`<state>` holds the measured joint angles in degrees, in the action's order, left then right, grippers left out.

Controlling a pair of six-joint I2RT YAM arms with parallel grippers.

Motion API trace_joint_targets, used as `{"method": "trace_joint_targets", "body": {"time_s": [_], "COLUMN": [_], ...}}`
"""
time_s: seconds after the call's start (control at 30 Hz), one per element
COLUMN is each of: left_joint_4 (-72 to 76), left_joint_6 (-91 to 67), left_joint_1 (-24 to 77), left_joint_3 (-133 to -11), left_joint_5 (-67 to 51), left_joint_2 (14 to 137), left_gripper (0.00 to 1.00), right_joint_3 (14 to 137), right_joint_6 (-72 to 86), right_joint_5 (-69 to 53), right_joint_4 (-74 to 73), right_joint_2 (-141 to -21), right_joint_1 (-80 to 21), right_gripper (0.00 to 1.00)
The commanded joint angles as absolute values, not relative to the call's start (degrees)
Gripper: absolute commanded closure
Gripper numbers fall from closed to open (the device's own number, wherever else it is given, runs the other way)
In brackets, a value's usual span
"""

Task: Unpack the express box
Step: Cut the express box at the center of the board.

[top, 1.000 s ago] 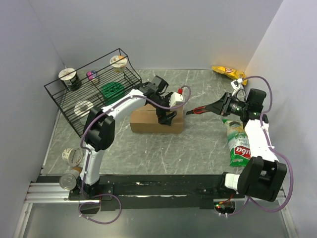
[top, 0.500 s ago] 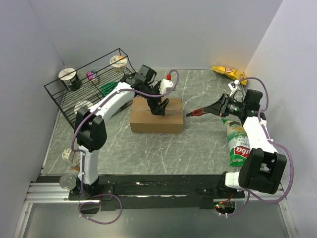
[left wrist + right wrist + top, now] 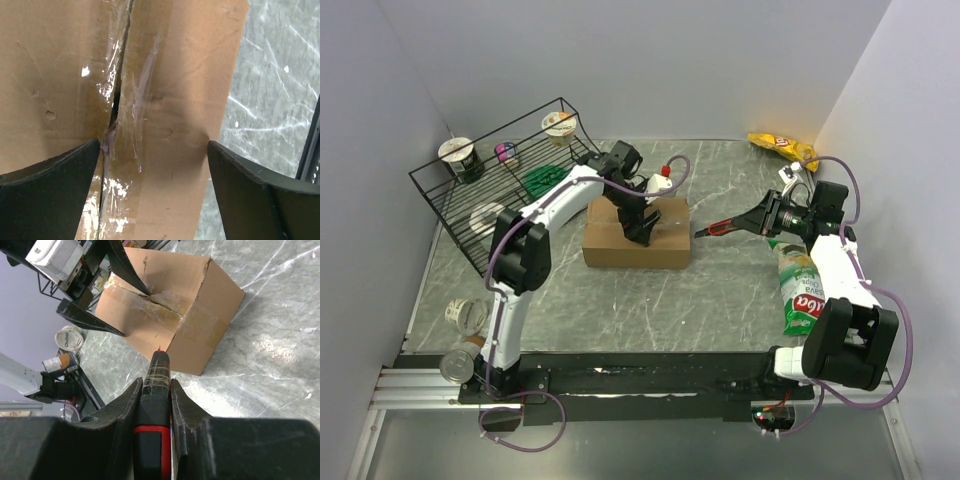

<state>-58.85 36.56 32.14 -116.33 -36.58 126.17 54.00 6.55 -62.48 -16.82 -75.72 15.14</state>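
Note:
The express box (image 3: 620,243), a brown carton with clear tape along its centre seam, lies in the middle of the table, flaps down. A dark slit shows in the seam (image 3: 116,100). My left gripper (image 3: 642,224) hangs open just over the box top (image 3: 175,75). One finger sits at the seam and the other near the flap's outer edge, nothing between them (image 3: 154,144). My right gripper (image 3: 156,382) is shut on a black and red cutter (image 3: 155,405). The cutter's tip (image 3: 705,230) points at the box's right end (image 3: 200,325), a little apart from it.
A black wire rack (image 3: 510,190) with cups and a green lid stands at the back left. A yellow snack bag (image 3: 780,147) lies at the back right, a green one (image 3: 802,292) under the right arm. Cups (image 3: 465,315) and a can (image 3: 455,365) sit front left.
My left gripper has shifted from the box's right front part back toward the middle of its top, still open. The right gripper with the cutter has barely moved.

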Motion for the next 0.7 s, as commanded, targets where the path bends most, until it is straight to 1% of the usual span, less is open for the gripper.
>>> {"method": "trace_joint_targets", "body": {"time_s": [0.0, 0.07, 0.1, 0.13, 0.17, 0.2, 0.23, 0.27, 0.3, 0.37, 0.4, 0.5, 0.53, 0.57, 0.63, 0.67], "left_joint_4": [-49.2, -46.9, -47.7, -49.6, -55.3, -58.3, -61.9, -64.4, -67.5, -69.3, -69.4, -68.1, -68.9, -69.7, -73.2, -74.4], "left_joint_6": [33.3, 34.0, 35.1, 36.2, 37.9, 41.1, 42.6, 43.5, 44.0, 45.3, 45.6, 46.1, 46.8, 47.4, 49.2, 49.6], "left_joint_1": [33.4, 33.5, 33.5, 33.5, 33.5, 33.4, 33.2, 33.2, 33.2, 33.2, 33.1, 33.0, 33.0, 33.0, 33.0, 32.9], "left_joint_3": [-108.6, -106.5, -106.9, -109.0, -110.5, -112.2, -115.6, -117.1, -118.4, -120.1, -119.9, -117.8, -117.3, -117.4, -119.1, -119.8], "left_joint_5": [-29.6, -29.4, -30.0, -32.9, -34.6, -36.7, -41.3, -42.7, -44.2, -47.1, -47.9, -50.8, -51.6, -52.0, -53.3, -53.5], "left_joint_2": [123.5, 122.3, 122.6, 123.3, 125.7, 127.0, 128.3, 130.6, 131.3, 131.7, 131.2, 128.4, 127.9, 127.6, 128.1, 129.0], "left_gripper": [0.04, 0.04, 0.04, 0.04, 0.04, 0.03, 0.03, 0.03, 0.01, 0.06, 0.1, 0.17, 0.24, 0.28, 0.39, 0.48], "right_joint_3": [53.8, 53.4, 53.3, 53.2, 53.3, 53.3, 53.4, 53.8, 53.9, 54.4, 54.7, 54.9, 54.7, 54.5, 54.0, 53.4], "right_joint_6": [5.5, 5.4, 5.4, 5.4, 5.4, 5.4, 5.4, 5.4, 5.3, 4.5, 4.0, 4.0, 5.7, 6.6, 10.4, 11.7], "right_joint_5": [-64.2, -64.3, -64.3, -64.6, -64.6, -64.7, -64.7, -64.7, -64.7, -64.6, -64.5, -64.9, -65.2, -65.3, -65.7, -66.0], "right_joint_4": [-16.4, -16.3, -16.3, -16.2, -16.2, -16.1, -16.0, -15.9, -15.9, -16.4, -16.6, -15.5, -14.5, -11.7, -7.8, -4.2], "right_joint_2": [-72.9, -73.0, -73.1, -73.4, -74.0, -74.3, -74.5, -75.0, -75.3, -75.8, -76.0, -76.6, -76.6, -76.6, -76.5, -76.4], "right_joint_1": [14.9, 14.8, 14.7, 14.7, 14.7, 14.5, 14.4, 14.4, 14.3, 14.3, 14.3, 14.3, 14.4, 14.4, 14.4, 14.5], "right_gripper": [1.0, 1.0, 1.0, 1.0, 1.0, 1.0, 1.0, 1.0, 1.0, 1.0, 1.0, 1.0, 1.0, 1.0, 1.0, 1.0]}}
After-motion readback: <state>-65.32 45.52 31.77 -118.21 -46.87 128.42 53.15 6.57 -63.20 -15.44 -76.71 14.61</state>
